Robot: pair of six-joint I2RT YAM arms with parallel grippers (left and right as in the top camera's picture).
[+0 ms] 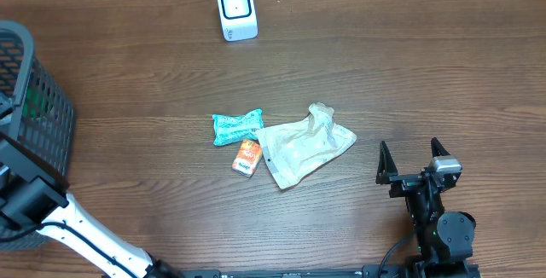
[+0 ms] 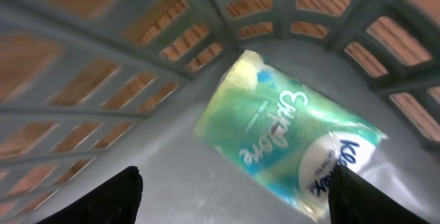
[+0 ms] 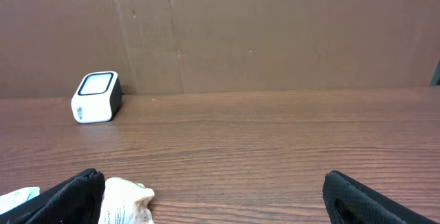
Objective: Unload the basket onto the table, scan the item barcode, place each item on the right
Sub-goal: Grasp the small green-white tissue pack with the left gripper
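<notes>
Left gripper point(image 2: 237, 176) inside the grey basket point(image 2: 96, 80), fingers point(image 2: 127, 196) standing apart and clamped on nothing; the green tissue pack point(image 2: 289, 141) lies tilted on the basket floor just ahead of and between them, nearer the right-hand finger, and is the only thing seen in the basket; the view is blurred, so whether the pack is being left or fetched cannot be told. Either way the step is judged best done with wide fingers and a straight rise, clear of the lattice wall and not dragging the pack. Right gripper point(image 1: 409, 147) idle, fingers fully apart, nothing between them; beyond its left finger lie the crumpled clear bag point(image 1: 303, 146), the orange packet point(image 1: 247, 157) and the teal packet point(image 1: 237, 128), all on the table point(image 1: 384, 73), outside any container; the scanner point(image 1: 236, 11) stands far ahead of those fingers, window tilted upward; an item taken there should present its barcode face to that window, flat and steady.
</notes>
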